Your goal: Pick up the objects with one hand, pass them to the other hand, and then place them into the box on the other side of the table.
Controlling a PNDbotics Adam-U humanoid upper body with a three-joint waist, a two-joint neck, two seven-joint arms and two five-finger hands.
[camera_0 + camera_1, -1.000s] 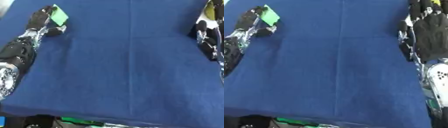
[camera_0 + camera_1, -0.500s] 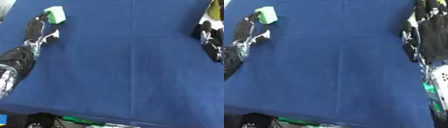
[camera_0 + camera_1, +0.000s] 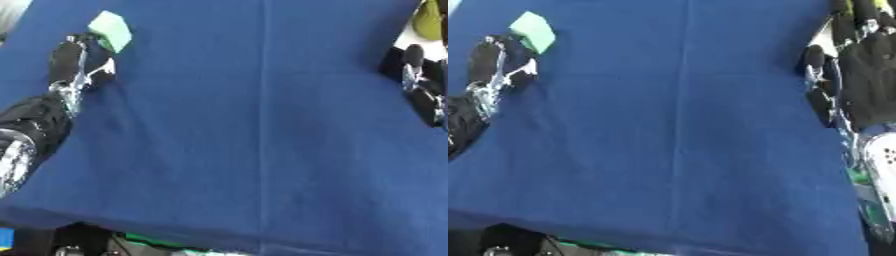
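Since a second ago my left hand (image 3: 77,62) may or may not have let go the green block (image 3: 110,30); fingers straight, block at one o'clock near the tabletop (image 3: 262,140) edge; right hand (image 3: 868,75) rests open

Right robot hand (image 3: 868,75) — fingertips cropped

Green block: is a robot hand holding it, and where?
It cannot be told. The green block sits at the left robot hand fingertips, touching or nearly. The right robot hand holds nothing.
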